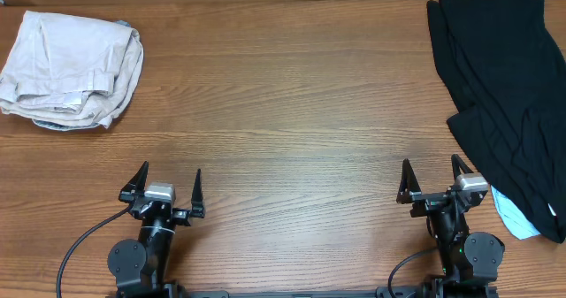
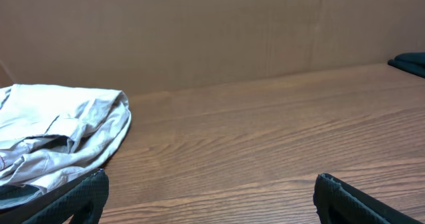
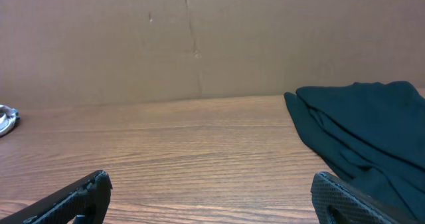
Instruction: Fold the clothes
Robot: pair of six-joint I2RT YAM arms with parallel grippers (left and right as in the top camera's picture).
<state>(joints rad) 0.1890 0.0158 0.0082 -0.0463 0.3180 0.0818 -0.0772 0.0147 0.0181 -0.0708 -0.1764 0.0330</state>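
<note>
A pile of black clothes (image 1: pixel 508 95) lies crumpled along the table's right side; it also shows in the right wrist view (image 3: pixel 362 127), and its edge shows at the far right of the left wrist view (image 2: pixel 410 61). No white neck tag shows. My left gripper (image 1: pixel 169 179) is open and empty at the front left, with its fingers over bare wood (image 2: pixel 211 184). My right gripper (image 1: pixel 433 176) is open and empty at the front right, just left of the black pile, its fingertips (image 3: pixel 211 184) over bare wood.
A folded beige garment (image 1: pixel 71 68) lies at the back left, also in the left wrist view (image 2: pixel 56 134). A light blue cloth (image 1: pixel 513 214) pokes out under the black pile. A brown cardboard wall (image 3: pixel 199 38) stands behind the wooden table (image 1: pixel 283 112).
</note>
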